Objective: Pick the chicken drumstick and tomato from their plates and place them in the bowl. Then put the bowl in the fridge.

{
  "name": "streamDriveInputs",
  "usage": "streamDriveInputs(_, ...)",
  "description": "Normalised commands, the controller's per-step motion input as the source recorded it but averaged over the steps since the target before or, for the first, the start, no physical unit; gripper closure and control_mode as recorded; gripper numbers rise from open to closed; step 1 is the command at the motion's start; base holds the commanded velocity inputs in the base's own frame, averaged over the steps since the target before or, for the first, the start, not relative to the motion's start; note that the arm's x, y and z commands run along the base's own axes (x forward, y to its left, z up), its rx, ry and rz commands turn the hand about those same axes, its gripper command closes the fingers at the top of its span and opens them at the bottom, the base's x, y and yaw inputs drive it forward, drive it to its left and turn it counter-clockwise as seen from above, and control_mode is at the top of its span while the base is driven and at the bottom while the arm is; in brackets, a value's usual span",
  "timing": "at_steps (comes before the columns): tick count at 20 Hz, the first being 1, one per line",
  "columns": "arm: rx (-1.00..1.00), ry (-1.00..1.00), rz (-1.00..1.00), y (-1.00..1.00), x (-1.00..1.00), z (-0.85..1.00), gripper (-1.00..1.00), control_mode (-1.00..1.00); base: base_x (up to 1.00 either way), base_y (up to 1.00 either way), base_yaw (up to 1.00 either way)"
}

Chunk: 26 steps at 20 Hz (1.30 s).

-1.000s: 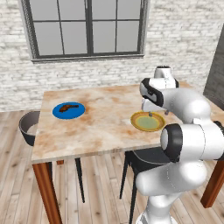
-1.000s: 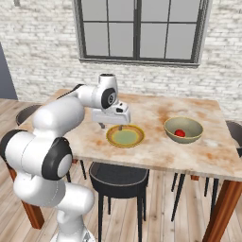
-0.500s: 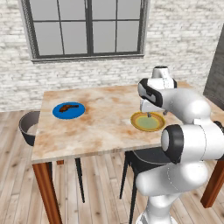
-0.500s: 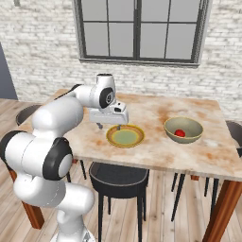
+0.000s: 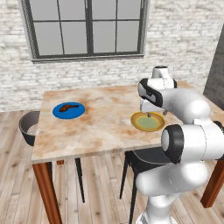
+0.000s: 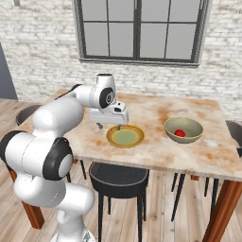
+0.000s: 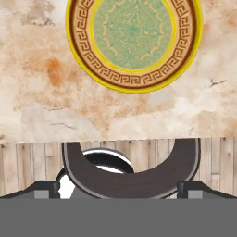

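A: While the arm leans over the surface (image 5: pixel 100 127), where's the hand?

B: Hand (image 6: pixel 108 127) hangs just above the marble top, by the far-left edge of the yellow-rimmed plate (image 6: pixel 125 136) in the right base view. Jaws spread wide, nothing btwn them.

A: Anything on that plate?

B: No. Hand view looks straight down on it (image 7: pixel 134 39): greenish centre, brown key-pattern ring, yellow rim, bare. Below it in that view, the surface edge, then a dark chair back (image 7: pixel 132 178) over wood floor.

A: Tomato?

B: Tomato (image 6: pixel 179 133) sits inside the bowl (image 6: pixel 183 129), right of the yellow-rimmed plate in the right base view, near but apart from it.

A: Drumstick?

B: Chicken drumstick (image 5: pixel 68 106) lies on the blue plate (image 5: pixel 68 110), toward the left end of the surface in the left base view, well apart from the hand (image 5: pixel 149 113) and the yellow-rimmed plate (image 5: pixel 148 121).

A: Fridge?

B: Grey panel at the right edge of the left base view, can't tell if that's it.

A: Other stuff?

B: Black stool (image 6: pixel 118 177) under the near edge, another dark chair (image 5: pixel 29 127) at the left end, window (image 6: pixel 139 30) in the brick wall behind.
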Motion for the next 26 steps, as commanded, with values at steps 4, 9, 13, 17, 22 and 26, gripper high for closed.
streamDriveInputs(4,0.0,0.0,0.0,0.0,0.0,0.0,-1.0,1.0,0.0,0.0,0.0)
streamDriveInputs(9,0.0,0.0,0.0,0.0,0.0,0.0,-1.0,1.0,0.0,0.0,0.0)
streamDriveInputs(13,0.0,0.0,0.0,0.0,0.0,0.0,-1.0,1.0,-0.31,0.04,0.01)
streamDriveInputs(17,0.0,0.0,0.0,0.0,0.0,0.0,-1.0,1.0,-0.55,0.45,0.0)
streamDriveInputs(22,0.0,0.0,0.0,0.0,0.0,0.0,-1.0,1.0,-0.36,0.78,-0.05)
streamDriveInputs(26,0.0,0.0,0.0,0.0,0.0,0.0,-1.0,1.0,-0.21,0.82,-0.09)
